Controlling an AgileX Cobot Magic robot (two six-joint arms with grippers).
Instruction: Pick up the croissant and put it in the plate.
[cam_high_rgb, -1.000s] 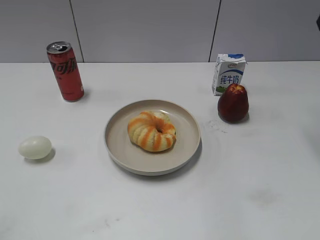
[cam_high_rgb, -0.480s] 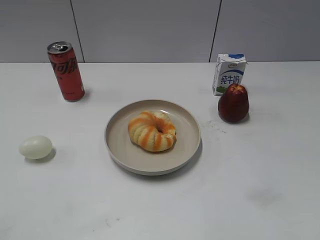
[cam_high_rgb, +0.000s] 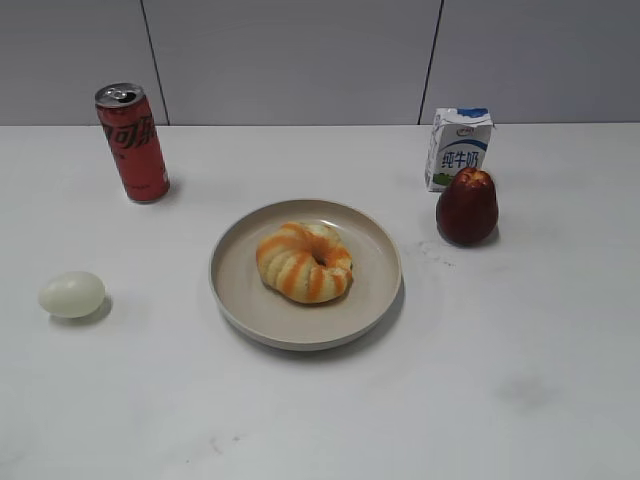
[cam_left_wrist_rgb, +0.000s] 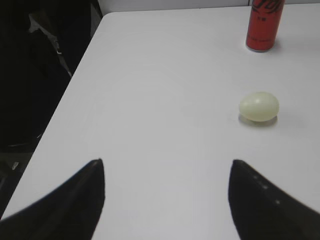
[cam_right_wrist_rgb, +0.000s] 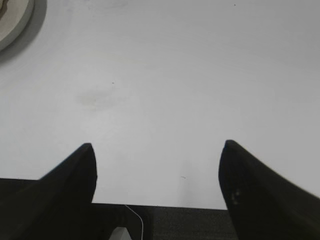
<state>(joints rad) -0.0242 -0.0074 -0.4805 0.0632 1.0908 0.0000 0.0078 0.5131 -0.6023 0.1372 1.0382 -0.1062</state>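
**Croissant resting in plate, both arms withdrawn**

Croissant (cam_high_rgb: 304, 261) lies near the centre of the plate (cam_high_rgb: 235, 300), inside the raised rim, so the task reads as complete. Neither arm appears in the exterior view, though only the left is at rest; the right is still moving. Around the plate, well apart from it, stand a red cola can (cam_high_rgb: 132, 142), a milk carton (cam_high_rgb: 458, 148) with a dark red fruit (cam_high_rgb: 466, 206) just in front, and a pale egg (cam_high_rgb: 71, 294). Left wrist view alone shows the left gripper (cam_left_wrist_rgb: 167, 195) spread and empty, with egg and can ahead. Right wrist view shows the right gripper (cam_right_wrist_rgb: 157, 175) likewise spread over bare table (cam_right_wrist_rgb: 200, 75), the plate's rim at top left.
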